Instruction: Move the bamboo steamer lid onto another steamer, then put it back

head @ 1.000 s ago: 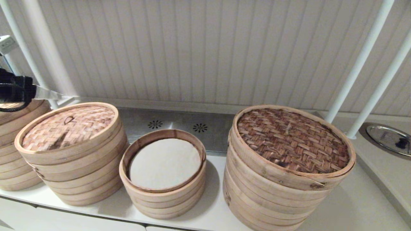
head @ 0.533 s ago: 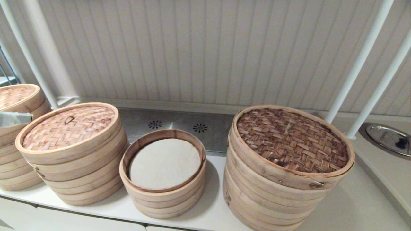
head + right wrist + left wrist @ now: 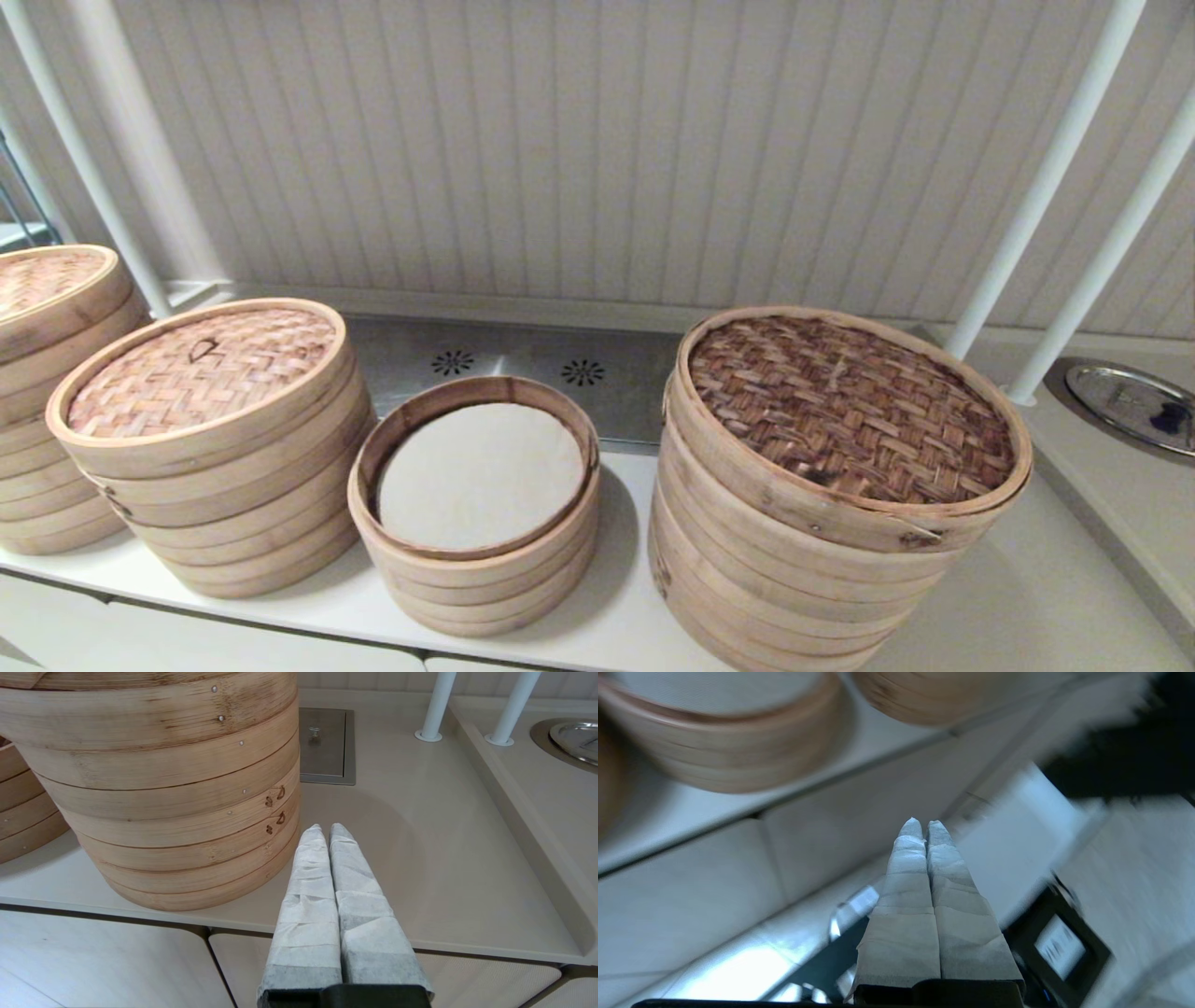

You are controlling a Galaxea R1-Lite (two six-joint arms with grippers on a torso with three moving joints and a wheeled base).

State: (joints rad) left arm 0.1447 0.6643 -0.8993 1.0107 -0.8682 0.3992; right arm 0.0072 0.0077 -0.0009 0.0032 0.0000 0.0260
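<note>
White counter (image 3: 616, 597); left tool (image 3: 926, 826) closed below edge, right tool (image 3: 327, 830) closed, low.

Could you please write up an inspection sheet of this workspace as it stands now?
Surface: pale counter with a steel vent panel behind the stacks.
Job's things: bamboo steamer lid seated on the taller pale stack; another steamer uncovered, white liner showing.
Clutter: widest stack with its dark woven lid; a further stack at far left; metal dish at right.
Grippers: left claw shut, empty, below the counter edge; right claw shut, empty, beside the widest stack.
Cables: nothing seen.
Surroundings: panelled wall, white poles.
</note>
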